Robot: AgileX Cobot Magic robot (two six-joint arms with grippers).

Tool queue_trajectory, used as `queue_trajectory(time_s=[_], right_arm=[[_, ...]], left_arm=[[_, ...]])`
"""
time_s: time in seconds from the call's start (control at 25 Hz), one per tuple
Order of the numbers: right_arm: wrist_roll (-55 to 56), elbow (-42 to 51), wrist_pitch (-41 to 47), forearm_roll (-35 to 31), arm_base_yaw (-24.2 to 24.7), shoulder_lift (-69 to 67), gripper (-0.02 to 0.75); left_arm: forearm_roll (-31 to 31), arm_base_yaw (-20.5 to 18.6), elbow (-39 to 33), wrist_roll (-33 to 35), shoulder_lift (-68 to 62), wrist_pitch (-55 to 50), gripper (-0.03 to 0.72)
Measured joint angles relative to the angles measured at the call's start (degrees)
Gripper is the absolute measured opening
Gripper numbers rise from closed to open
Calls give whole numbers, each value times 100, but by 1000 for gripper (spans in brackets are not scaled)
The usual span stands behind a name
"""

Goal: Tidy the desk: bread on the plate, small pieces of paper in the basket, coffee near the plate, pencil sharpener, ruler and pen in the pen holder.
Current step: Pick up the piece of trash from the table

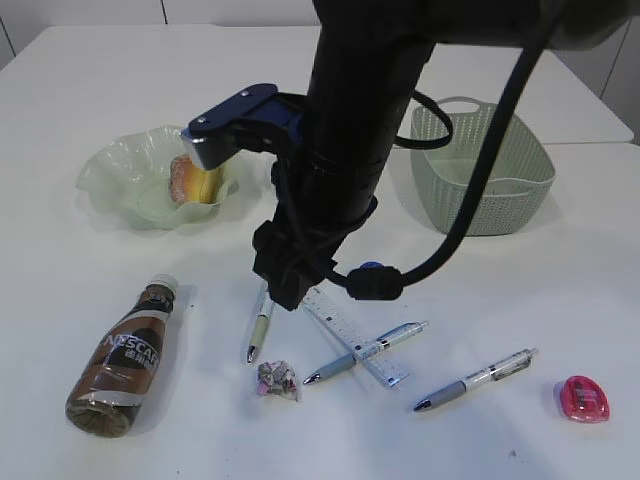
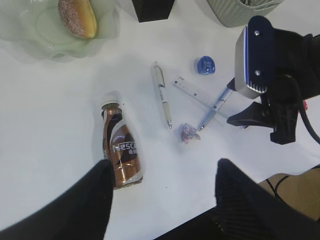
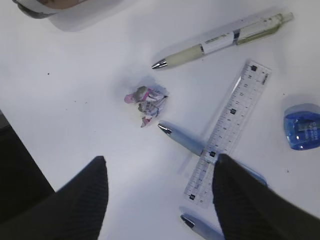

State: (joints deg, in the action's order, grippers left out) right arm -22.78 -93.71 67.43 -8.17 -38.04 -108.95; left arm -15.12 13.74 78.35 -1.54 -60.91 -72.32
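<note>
The wrist views show the blue pencil sharpener (image 3: 302, 126) beside the clear ruler (image 3: 228, 132); in the exterior view the right arm (image 1: 345, 150) partly hides it. The right gripper (image 3: 157, 192) hangs wide open above the crumpled paper (image 3: 146, 104). The left gripper (image 2: 162, 192), also spread empty, hovers over the coffee bottle (image 2: 121, 150). The bread (image 2: 77, 17) lies on the plate (image 2: 30, 35), partly cut off.

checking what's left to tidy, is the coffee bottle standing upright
No, the coffee bottle lies on its side on the table, cap pointing toward the plate, label facing up.
</note>
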Motion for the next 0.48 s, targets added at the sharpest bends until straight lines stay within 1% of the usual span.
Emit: queue_trajectory(time_s=[0.2,0.48], right_arm=[[-133,339,-334,49,-50,0,512],[-315,385,-613,57,-50,-343,512]], left_arm=[[21,0,0,0,0,0,456],[21,0,0,0,0,0,456]])
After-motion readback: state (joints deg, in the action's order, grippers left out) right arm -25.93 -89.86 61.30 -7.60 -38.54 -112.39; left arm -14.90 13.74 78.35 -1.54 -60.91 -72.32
